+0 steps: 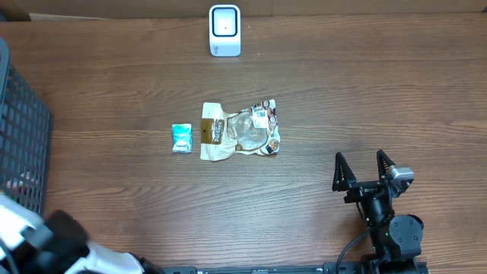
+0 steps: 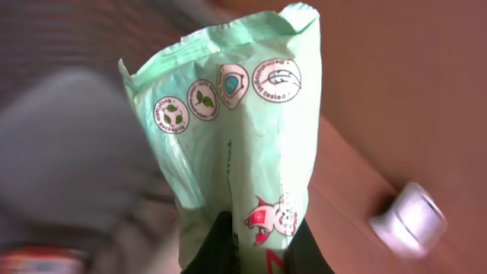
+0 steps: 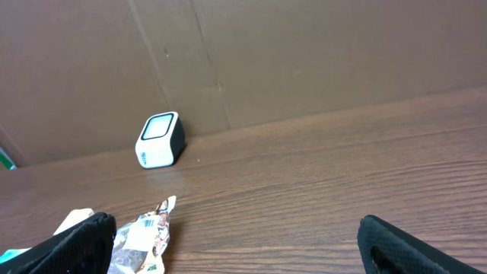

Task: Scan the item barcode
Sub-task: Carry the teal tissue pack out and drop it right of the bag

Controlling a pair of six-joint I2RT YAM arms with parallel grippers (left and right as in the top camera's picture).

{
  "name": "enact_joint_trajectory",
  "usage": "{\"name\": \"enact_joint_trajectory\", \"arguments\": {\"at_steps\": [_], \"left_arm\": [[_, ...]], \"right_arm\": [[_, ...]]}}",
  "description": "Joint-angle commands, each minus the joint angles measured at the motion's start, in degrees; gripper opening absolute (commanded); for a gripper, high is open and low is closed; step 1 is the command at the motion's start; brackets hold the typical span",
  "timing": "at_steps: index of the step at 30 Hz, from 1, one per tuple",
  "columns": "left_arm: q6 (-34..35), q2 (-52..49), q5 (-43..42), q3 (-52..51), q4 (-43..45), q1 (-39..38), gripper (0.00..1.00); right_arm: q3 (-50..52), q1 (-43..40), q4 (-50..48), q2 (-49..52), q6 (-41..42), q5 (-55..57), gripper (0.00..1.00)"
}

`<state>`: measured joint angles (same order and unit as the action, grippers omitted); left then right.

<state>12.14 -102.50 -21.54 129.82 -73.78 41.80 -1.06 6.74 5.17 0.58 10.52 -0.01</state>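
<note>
In the left wrist view, my left gripper (image 2: 260, 247) is shut on a pale green packet (image 2: 228, 129). The packet stands up from the black fingers (image 2: 215, 245); it bears round icons and a red-and-white cartoon pig. No barcode shows on this face. The white scanner (image 1: 224, 30) stands at the table's far edge, also seen as the scanner (image 3: 160, 140) from the right wrist and as a blurred white scanner (image 2: 409, 218) at lower right. My right gripper (image 1: 364, 169) rests open at the right front, its jaws (image 3: 236, 243) wide with nothing between them.
A crumpled snack bag (image 1: 240, 131) and a small teal packet (image 1: 181, 139) lie mid-table. A dark mesh basket (image 1: 19, 129) stands at the left edge. The left arm's white body (image 1: 30, 240) fills the bottom-left corner. A cardboard wall (image 3: 304, 53) backs the table.
</note>
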Motion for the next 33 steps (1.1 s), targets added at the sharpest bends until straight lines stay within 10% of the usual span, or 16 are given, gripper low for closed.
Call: {"name": "enact_joint_trajectory", "arguments": {"at_steps": [1, 15, 28, 33], "left_arm": [[-6.51, 4.37, -3.21, 1.53, -4.85, -11.37, 0.04], [-6.25, -13.27, 7.69, -19.43, 2.64, -60.54, 0.04], [6.51, -20.09, 10.12, -20.0, 8.63, -75.38, 0.04], [6.75, -20.09, 10.1, -20.11, 9.99, -77.29, 0.42]], "right_arm": [[0.59, -0.35, -0.37, -0.42, -0.09, -0.11, 1.0], [0.59, -0.35, -0.37, -0.42, -0.09, -0.11, 1.0], [0.59, -0.35, -0.37, -0.42, -0.09, -0.11, 1.0], [0.59, -0.35, -0.37, -0.42, -0.09, -0.11, 1.0]]}}
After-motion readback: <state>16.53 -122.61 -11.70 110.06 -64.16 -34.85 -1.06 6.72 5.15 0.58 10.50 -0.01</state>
